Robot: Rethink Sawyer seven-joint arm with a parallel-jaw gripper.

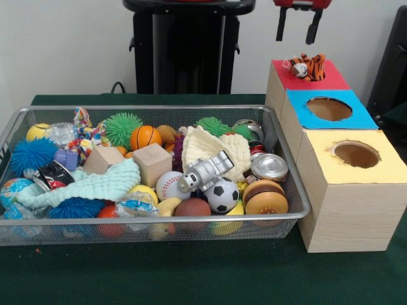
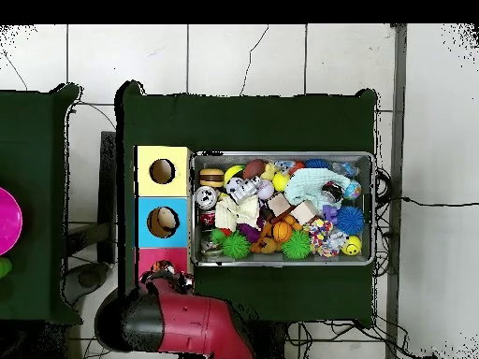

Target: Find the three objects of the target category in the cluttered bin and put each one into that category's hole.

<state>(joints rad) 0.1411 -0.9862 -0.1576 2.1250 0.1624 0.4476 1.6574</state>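
Note:
The silver wire-mesh bin (image 1: 146, 108) lies on the green table, full of toys; in the overhead view its rim (image 2: 281, 264) is right of the box. The orange tiger-striped toy (image 1: 308, 67) sits on the red top of the wooden box (image 1: 346, 216), over the red hole, and also shows in the overhead view (image 2: 164, 269). My gripper (image 1: 297, 27) hangs open and empty just above it. A pale yellow curved toy (image 1: 168, 205) lies near the bin's front wall. I cannot pick out a third squishy toy.
The box also has a blue hole (image 1: 329, 108) and a yellow hole (image 1: 356, 154), both uncovered. The bin holds wooden cubes (image 1: 152, 162), spiky balls (image 1: 122, 128), a soccer ball (image 1: 222, 194), a silver robot toy (image 1: 205, 171) and cloths. My red arm (image 2: 192, 325) reaches over the box's red end.

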